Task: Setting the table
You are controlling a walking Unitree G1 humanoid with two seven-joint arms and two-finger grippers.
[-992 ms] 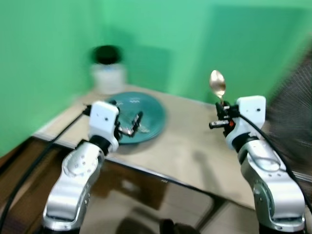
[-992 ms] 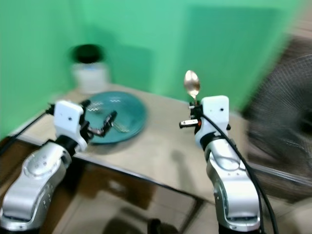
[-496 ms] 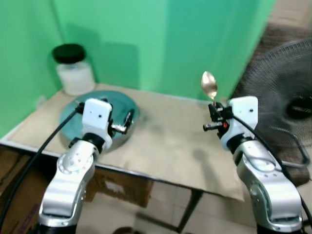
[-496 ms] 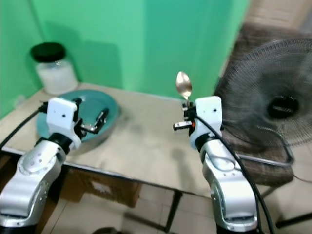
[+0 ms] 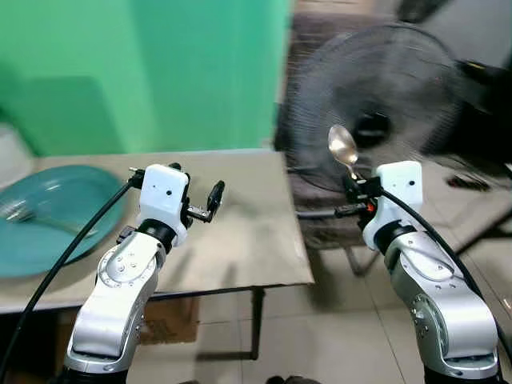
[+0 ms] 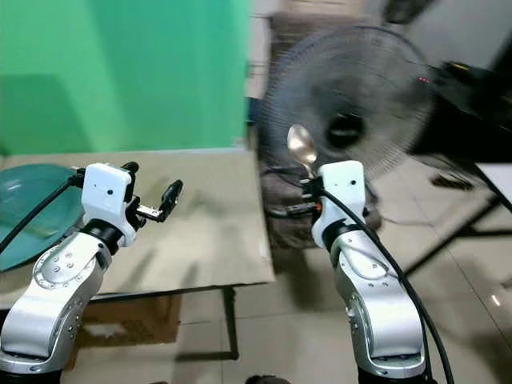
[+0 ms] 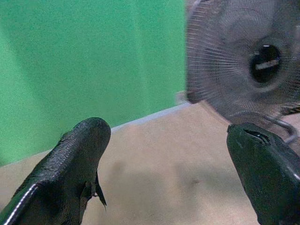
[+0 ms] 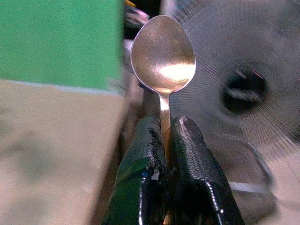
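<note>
- R gripper (image 8: 164, 140) clamped on spoon (image 5: 343, 147) by the handle, bowl up; mid-right of head view, past the table (image 5: 240, 232) edge & in front of a fan (image 5: 384, 88). Upright hold prob. keeps it steady & clear of the table while carried.
- L gripper (image 5: 210, 202) fingers spread wide, nothing between them; hovers over table, center-left. L wrist view: bare tabletop ahead, green wall (image 7: 84, 51) behind.
- Teal plate (image 5: 48, 224) at far left edge, on the table, w/ some cutlery (fork?) on it, too blurry to be sure.
- Judgement: spoon not yet laid. It sits well apart from the plate, and the robot is turning right, carrying it away from this table.
- Risk: thin handle could pivot in the pinch.
</note>
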